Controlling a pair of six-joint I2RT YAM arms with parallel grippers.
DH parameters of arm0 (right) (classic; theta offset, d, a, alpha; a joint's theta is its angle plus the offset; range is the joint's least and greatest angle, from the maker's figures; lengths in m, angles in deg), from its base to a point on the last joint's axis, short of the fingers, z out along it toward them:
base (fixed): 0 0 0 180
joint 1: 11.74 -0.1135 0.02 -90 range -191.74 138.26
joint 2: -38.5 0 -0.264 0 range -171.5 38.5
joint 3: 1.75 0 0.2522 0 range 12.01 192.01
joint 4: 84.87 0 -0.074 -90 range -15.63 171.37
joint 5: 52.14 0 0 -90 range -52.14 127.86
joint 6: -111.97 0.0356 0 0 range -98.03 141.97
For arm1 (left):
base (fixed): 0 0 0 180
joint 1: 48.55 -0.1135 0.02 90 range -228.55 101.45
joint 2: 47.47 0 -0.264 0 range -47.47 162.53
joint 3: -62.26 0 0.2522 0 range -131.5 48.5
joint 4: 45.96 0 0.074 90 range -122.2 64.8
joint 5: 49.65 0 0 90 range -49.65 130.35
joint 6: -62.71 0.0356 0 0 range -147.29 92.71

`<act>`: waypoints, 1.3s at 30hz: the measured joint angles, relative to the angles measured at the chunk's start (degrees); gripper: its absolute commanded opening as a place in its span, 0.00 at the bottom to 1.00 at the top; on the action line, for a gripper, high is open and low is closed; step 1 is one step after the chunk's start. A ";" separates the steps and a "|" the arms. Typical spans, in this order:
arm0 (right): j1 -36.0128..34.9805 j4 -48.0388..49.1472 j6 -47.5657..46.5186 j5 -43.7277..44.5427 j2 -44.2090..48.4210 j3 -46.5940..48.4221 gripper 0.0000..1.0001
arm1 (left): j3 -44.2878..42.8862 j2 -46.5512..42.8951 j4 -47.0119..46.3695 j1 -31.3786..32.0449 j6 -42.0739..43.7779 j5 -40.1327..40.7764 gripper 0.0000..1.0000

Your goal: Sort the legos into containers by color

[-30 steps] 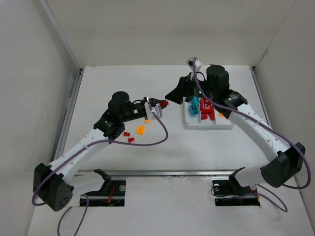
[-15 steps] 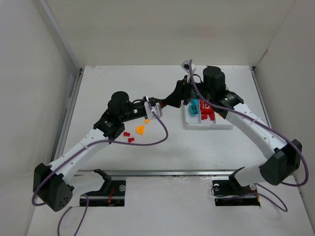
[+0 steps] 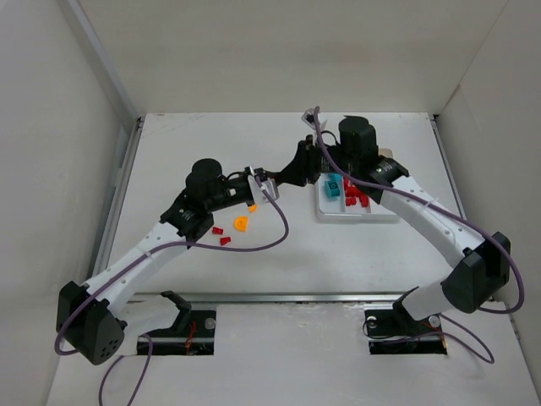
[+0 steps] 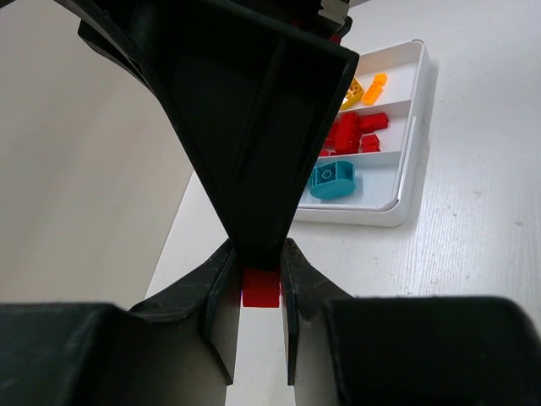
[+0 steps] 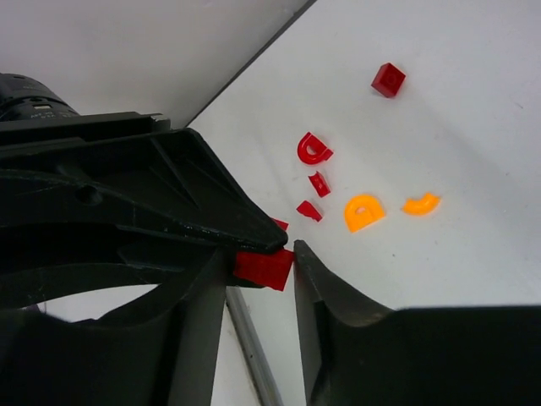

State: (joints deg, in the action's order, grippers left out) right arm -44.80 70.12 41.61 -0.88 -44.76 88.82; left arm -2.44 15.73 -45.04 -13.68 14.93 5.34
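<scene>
Two robot arms meet at the centre of a white desk (image 3: pixel 279 254). The left arm (image 3: pixel 152 245) reaches up from the lower left of the top view and the right arm (image 3: pixel 431 222) curves in from the lower right.

A white tray (image 3: pixel 355 218) lies right of centre, partly under the right arm. In the left wrist view, its lowest compartment holds a teal lego (image 4: pixel 332 180), the middle one a cluster of red legos (image 4: pixel 351 134) and the top one orange-yellow legos (image 4: pixel 365 89).

The left pincer (image 4: pixel 259 275) is clenched on a single red brick (image 5: pixel 264 269), held above the desk left of the tray. The right pincer (image 5: pixel 262 279) comes at it from the opposite side, with its two fingers loosely around the same brick.

Unsorted pieces lie on the desk below the left pincer in the top view. The right wrist view shows an orange arch (image 5: pixel 363 211) and an orange curved piece (image 5: pixel 421 203) side by side. A red arch (image 5: pixel 314 150) lies above them, with two red slivers (image 5: pixel 308 210) near it. A red square piece (image 5: pixel 388 79) sits apart at the upper right.
</scene>
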 measured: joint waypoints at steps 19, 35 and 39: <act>0.09 0.59 -0.61 0.70 -1.11 0.48 0.00 | 0.68 -0.33 -0.48 0.07 -0.39 3.21 0.00; -0.81 0.13 0.52 -2.43 -1.57 0.50 0.00 | 0.81 -0.31 -2.78 0.74 0.63 4.52 0.71; -0.81 0.11 0.72 -2.45 -1.57 0.52 0.00 | 0.79 -0.35 -2.12 0.74 1.53 5.84 0.69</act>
State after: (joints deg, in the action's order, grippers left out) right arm -45.61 70.23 42.33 -3.33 -46.33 89.35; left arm -1.65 15.38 -47.16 -12.93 16.46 11.18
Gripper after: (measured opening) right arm 0.308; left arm 0.719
